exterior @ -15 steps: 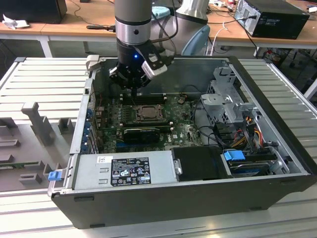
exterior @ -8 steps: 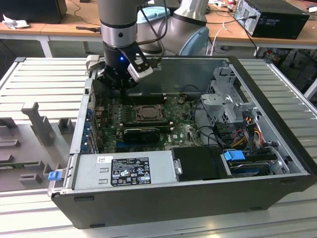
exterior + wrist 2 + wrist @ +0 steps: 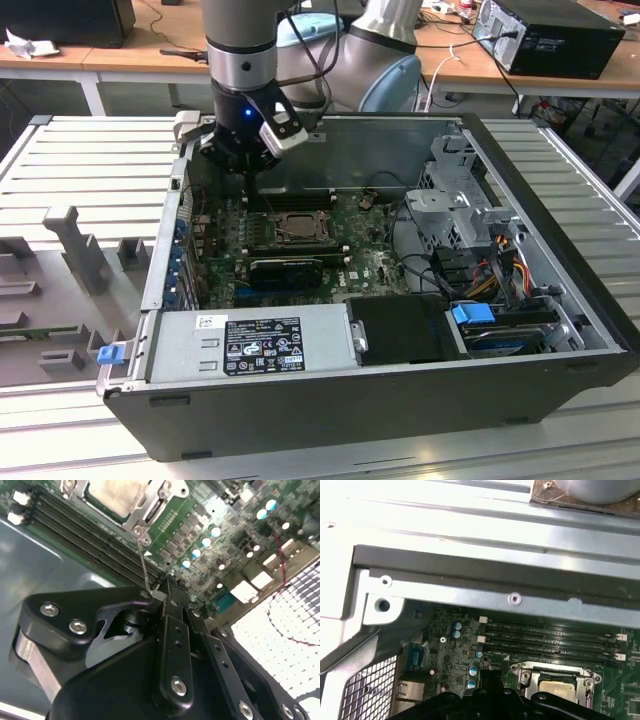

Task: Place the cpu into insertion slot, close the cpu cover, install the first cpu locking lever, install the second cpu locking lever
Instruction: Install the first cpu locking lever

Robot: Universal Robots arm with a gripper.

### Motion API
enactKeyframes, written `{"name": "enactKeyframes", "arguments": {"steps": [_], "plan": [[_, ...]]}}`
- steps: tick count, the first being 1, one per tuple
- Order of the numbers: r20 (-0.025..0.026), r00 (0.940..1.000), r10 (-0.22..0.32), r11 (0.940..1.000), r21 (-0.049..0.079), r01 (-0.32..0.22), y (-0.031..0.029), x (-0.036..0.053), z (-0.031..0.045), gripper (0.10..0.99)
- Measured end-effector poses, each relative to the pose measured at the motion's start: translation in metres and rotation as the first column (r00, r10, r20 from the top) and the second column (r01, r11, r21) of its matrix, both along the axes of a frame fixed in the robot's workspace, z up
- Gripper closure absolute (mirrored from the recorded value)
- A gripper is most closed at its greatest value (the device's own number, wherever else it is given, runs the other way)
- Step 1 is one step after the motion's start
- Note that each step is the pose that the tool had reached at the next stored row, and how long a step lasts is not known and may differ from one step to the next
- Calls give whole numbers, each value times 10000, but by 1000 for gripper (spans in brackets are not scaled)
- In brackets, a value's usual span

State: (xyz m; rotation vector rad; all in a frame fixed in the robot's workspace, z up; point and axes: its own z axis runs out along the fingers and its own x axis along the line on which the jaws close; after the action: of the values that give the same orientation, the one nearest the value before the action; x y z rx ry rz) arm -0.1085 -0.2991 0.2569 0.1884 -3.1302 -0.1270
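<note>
The case (image 3: 400, 400) lies open on the table (image 3: 90, 150). Inside it the board (image 3: 370, 265) lies flat, with the power supply (image 3: 250, 345) before it and the drive cage (image 3: 455, 200) on the exterior view's right. The cpu (image 3: 117, 495) sits in the socket (image 3: 290, 225), with the cover (image 3: 152, 510) down around it. Memory slots (image 3: 550, 640) lie between the socket and the case's far wall. The gripper (image 3: 167, 587) hangs near the socket's corner, pinching the end of a lever (image 3: 143, 562) that runs up from that corner.
</note>
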Motion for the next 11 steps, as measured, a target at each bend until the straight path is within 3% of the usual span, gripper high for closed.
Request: {"name": "enactKeyframes", "arguments": {"steps": [11], "plan": [[-14, 10000, -15, 10000, 1, 15, 5, 141, -21, 980]]}}
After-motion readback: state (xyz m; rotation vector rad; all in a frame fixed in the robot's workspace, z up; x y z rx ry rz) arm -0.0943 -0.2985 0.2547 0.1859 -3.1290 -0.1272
